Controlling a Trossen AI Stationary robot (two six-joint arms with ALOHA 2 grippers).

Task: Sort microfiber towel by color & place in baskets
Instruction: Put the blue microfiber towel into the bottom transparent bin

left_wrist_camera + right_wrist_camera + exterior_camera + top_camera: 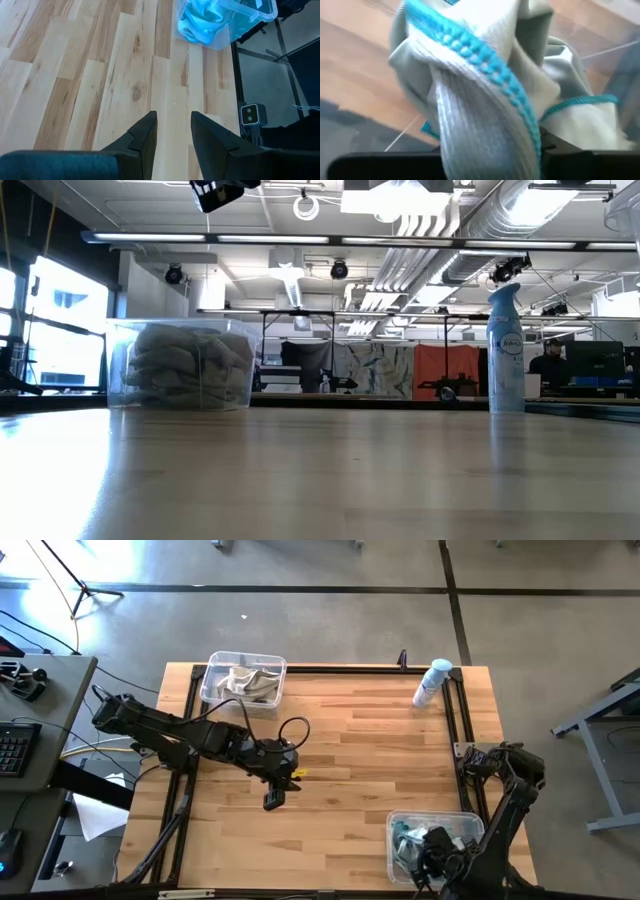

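Observation:
A clear basket [243, 680] at the table's far left holds beige-grey towels [190, 365]. A second clear basket [428, 840] at the near right holds pale teal towels [202, 20]. My left gripper [273, 800] hovers open over bare wood at the table's middle [172, 132], touching nothing. My right gripper [432, 848] is down in the near-right basket. A bunched pale teal towel with a blue stitched edge [485, 75] fills its wrist view and hides the fingers. My right gripper is part open at a pale teal towel, bunched in several folds [470, 135]. The cloth itself covers the fingers, so their exact place cannot be told. The towel sits inside the near-right basket.
A white spray bottle with a blue cap [432, 683] stands near the table's far right corner [505, 350]. Black frame rails [462, 730] run along the table's left, right and far sides. A wide stretch of bare wood [370, 755] lies between the two baskets.

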